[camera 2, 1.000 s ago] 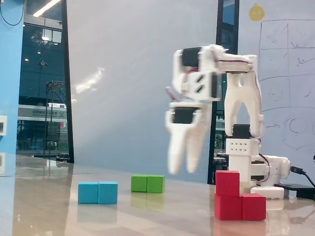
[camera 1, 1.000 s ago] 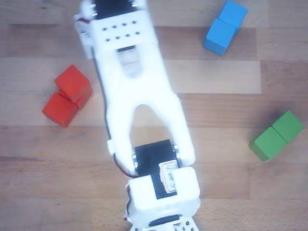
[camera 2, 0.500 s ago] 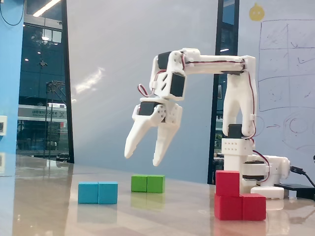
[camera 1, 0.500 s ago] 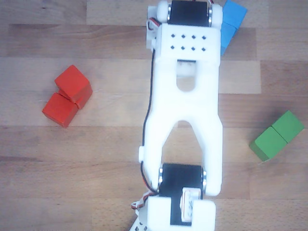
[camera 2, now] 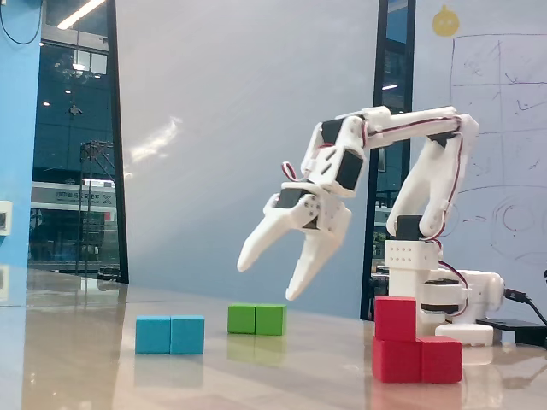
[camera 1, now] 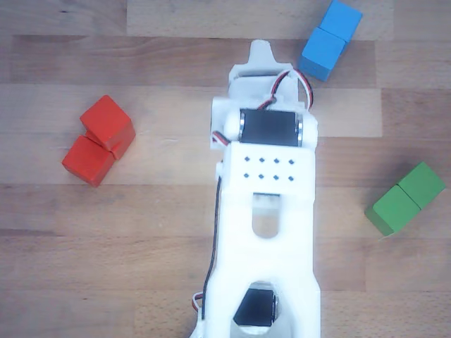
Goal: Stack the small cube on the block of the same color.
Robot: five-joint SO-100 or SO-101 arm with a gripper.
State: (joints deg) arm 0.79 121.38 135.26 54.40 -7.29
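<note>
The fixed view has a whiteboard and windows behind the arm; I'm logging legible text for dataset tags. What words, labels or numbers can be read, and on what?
None can be read.
Whiteboard: faint drawn marks, too blurred to read.
Blue block, green block, block: no markings.

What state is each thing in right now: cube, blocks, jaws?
Cube: stacked on one end of the red block, released.
Red block: flat on the table, cube on top.
Blue block: flat on the table, bare.
Green block: flat on the table, bare.
Gripper: jaws open, empty, raised above the table, clear of every block.
</note>
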